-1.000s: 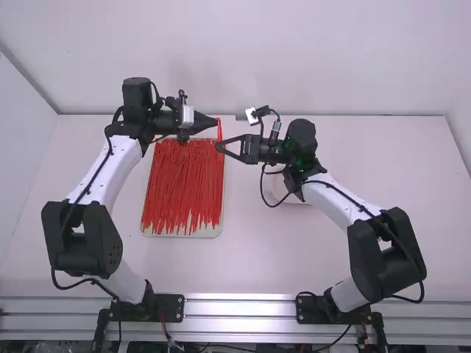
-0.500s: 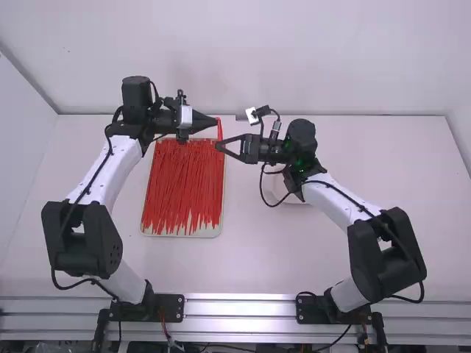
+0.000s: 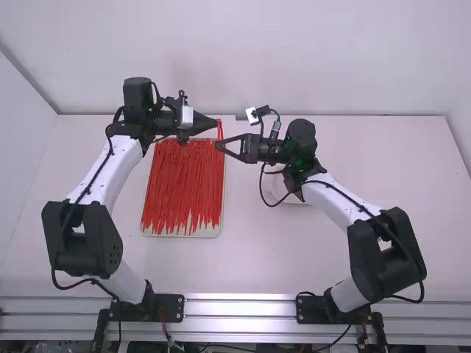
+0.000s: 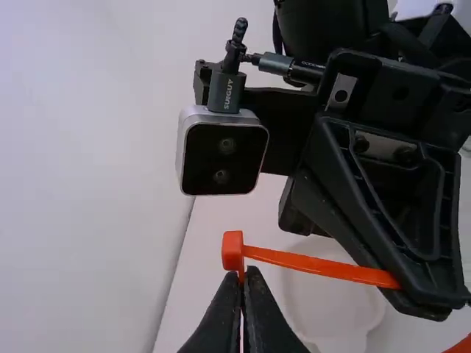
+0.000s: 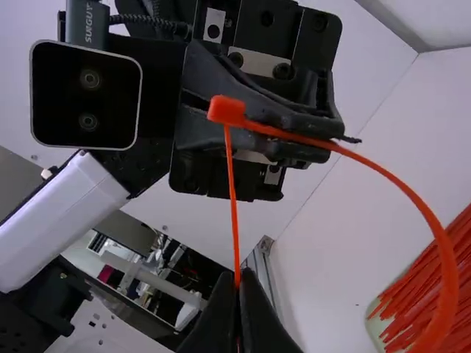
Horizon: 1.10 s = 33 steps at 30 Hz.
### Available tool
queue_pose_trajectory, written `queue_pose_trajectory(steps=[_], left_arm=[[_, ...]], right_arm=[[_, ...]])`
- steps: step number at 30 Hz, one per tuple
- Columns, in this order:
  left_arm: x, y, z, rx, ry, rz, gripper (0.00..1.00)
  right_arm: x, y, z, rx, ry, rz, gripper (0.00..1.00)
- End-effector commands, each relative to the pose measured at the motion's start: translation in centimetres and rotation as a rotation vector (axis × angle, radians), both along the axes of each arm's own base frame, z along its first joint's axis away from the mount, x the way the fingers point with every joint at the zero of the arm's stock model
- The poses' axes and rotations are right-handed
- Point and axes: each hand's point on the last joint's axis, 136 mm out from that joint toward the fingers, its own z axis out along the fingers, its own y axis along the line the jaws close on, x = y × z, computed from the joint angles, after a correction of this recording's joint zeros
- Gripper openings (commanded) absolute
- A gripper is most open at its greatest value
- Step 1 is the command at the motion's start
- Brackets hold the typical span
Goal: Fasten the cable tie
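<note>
**Red cable tie (image 4: 294, 261), pinched in two places**

I hold it in the air over the far end of the tray (image 3: 184, 234) of spare ties (image 3: 184, 184), clear of them so nothing snags. My left gripper (image 4: 241, 283) is clamped tight just beside the head (image 4: 232, 248), steadying it. My right gripper (image 5: 237, 290) is closed on the strap, lined up with that head to feed or pull. I can't tell whether the tail is through.
</note>
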Motion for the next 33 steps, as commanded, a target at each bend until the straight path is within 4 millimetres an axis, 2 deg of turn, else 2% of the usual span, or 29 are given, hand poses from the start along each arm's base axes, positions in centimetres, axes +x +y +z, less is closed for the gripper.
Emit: queue_pose_trajectory(steps=[1,24,33], left_arm=[[-0.5,-0.4,-0.3,-0.01,0.017,-0.03,0.02],[-1.6,-1.3,-0.6,-0.02,0.071,-0.075,0.02],[-2.5,-1.6,-1.5,-0.008,0.034,-0.094,0.02]], right_arm=[[0.8,-0.4,0.8,0.013,0.018,-0.022,0.0],[2.2,-0.9,0.9,0.027,0.074,-0.089,0.0],[2.5,-1.0,1.0,0.034,0.105,-0.104,0.0]])
